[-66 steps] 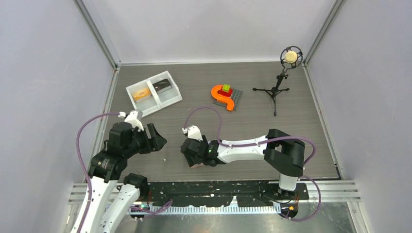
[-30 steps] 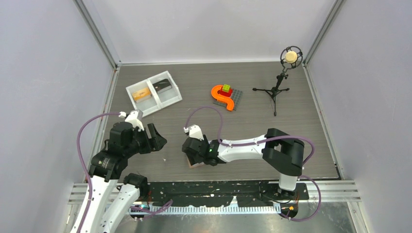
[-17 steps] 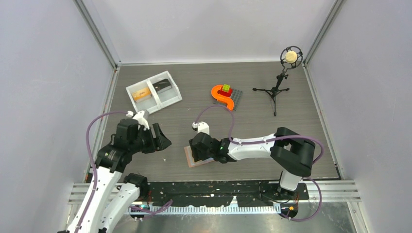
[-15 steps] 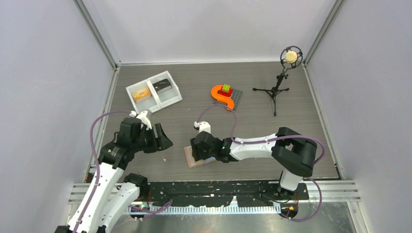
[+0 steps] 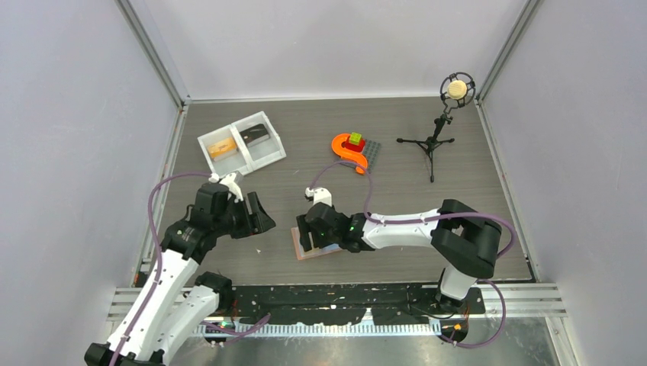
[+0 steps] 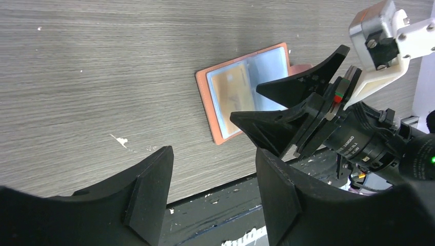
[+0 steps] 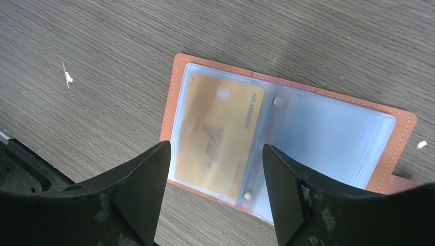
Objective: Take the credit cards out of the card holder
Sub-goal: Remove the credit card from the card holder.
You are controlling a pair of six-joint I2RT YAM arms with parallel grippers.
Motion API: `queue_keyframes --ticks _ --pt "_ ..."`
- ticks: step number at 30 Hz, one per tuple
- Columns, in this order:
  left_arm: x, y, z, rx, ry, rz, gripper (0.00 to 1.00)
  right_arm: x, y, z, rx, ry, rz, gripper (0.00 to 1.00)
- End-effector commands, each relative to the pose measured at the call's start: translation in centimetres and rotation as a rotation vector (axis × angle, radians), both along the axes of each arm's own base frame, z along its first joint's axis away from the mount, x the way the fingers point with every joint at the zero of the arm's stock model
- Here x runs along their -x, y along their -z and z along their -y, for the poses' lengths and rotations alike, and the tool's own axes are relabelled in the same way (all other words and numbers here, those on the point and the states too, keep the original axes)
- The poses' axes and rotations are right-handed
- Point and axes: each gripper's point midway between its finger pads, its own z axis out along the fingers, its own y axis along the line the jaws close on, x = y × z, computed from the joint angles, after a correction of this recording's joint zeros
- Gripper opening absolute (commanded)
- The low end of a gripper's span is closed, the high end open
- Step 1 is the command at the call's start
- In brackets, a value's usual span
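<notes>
Salmon-brown card holder point(image 7: 328, 128) beneath right gripper point(image 7: 214, 148), jaws wide, empty; left gripper point(image 6: 213, 154) likewise

Gold card point(image 7: 218, 136): "NO", blurred digits after.

Table point(image 5: 305, 122) — card holder point(image 5: 297, 245), tray point(image 5: 243, 146), microphone point(image 5: 456, 89)

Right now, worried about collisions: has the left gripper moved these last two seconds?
Yes. Judged against the white tray, the left gripper has shifted right, toward the card holder.
</notes>
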Motion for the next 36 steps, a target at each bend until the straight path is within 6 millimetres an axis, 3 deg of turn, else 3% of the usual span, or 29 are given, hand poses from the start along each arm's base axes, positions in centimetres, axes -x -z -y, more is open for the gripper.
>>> queue_keyframes --ticks 1,12,18,25,32,36 --pt "-1.1 -2.7 -0.2 0.014 -0.025 0.109 0.63 -0.6 -1.3 -0.3 0.055 0.02 0.066 0.74" --pt "-0.2 -1.9 -0.6 0.003 -0.023 0.106 0.63 -0.2 0.9 -0.6 0.167 0.03 0.067 0.75" --pt "-0.1 -2.0 -0.7 0.001 -0.026 0.112 0.64 0.1 1.4 -0.4 0.174 0.032 0.069 0.63" --pt "0.0 -1.4 -0.6 0.005 -0.02 0.099 0.64 0.1 1.5 -0.2 0.178 0.042 0.068 0.6" --pt "-0.1 -1.4 -0.4 0.008 -0.02 0.092 0.64 0.0 0.6 -0.2 0.188 0.05 0.084 0.74" --pt "-0.2 -1.8 -0.5 0.008 -0.019 0.11 0.64 -0.1 0.8 -0.5 0.2 0.051 0.085 0.76"
